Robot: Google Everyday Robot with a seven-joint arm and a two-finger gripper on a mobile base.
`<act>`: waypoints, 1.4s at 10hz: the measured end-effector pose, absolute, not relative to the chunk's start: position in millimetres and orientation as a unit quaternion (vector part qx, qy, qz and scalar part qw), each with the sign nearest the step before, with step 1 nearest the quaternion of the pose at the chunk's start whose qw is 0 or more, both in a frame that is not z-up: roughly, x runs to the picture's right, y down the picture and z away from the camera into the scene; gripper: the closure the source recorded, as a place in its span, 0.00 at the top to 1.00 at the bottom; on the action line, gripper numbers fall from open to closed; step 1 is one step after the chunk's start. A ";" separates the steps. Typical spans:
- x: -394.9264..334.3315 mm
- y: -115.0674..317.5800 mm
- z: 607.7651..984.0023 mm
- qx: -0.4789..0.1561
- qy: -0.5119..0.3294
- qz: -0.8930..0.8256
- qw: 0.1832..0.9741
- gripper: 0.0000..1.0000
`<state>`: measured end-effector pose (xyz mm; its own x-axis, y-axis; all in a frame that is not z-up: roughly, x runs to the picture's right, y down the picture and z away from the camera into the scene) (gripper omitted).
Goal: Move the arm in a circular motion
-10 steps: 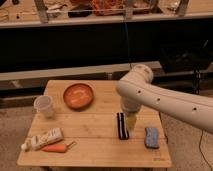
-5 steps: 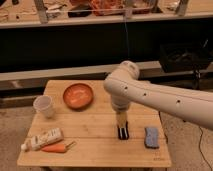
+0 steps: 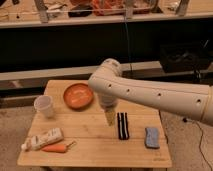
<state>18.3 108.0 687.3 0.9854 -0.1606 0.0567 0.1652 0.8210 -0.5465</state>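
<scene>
The arm (image 3: 150,92) is a thick cream-white tube with small dark holes. It reaches in from the right edge over the wooden table (image 3: 95,155), bends at a rounded joint and points down. Its narrow yellowish tip, the gripper (image 3: 110,119), hangs well above the table top. The tip is right of the orange bowl (image 3: 78,95) and just left of a black striped object (image 3: 122,125).
A white cup (image 3: 44,106) stands at the table's left. A white tube (image 3: 44,138) and a carrot (image 3: 56,148) lie at the front left. A blue sponge (image 3: 152,137) lies at the front right. Dark shelving runs behind the table.
The arm has swung left. Its tip was over the black striped object and now hangs left of it, closer to the orange bowl.
</scene>
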 end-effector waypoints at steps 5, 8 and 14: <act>3.1 94.6 704.8 -0.280 -0.004 -0.090 0.956 0.80; -0.3 83.6 719.2 -0.281 -0.006 -0.089 0.955 0.80; 10.5 59.5 744.6 -0.284 -0.014 -0.073 0.956 0.80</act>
